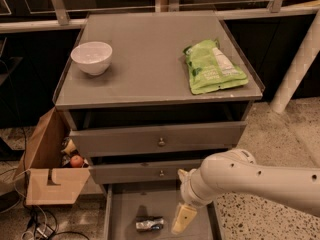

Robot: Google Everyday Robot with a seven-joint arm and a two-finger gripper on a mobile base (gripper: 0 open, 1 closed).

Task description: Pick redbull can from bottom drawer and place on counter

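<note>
Nothing is done yet: the redbull can (150,224) lies in the open bottom drawer (125,206), the claw (182,218) hangs just beside it (open or closed, I cannot tell), and 2 steps remain, lifting and placing on the bench (150,69).

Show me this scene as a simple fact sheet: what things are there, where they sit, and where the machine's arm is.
redbull can: lying on its side on the drawer floor
bottom drawer: pulled open, the two drawers above it nearly closed
counter: holds a white bowl at left and a green snack bag at right
end effector: low over the open drawer, just right of the can, apparently not touching it
cardboard box: open, on the floor left of the cabinet
</note>
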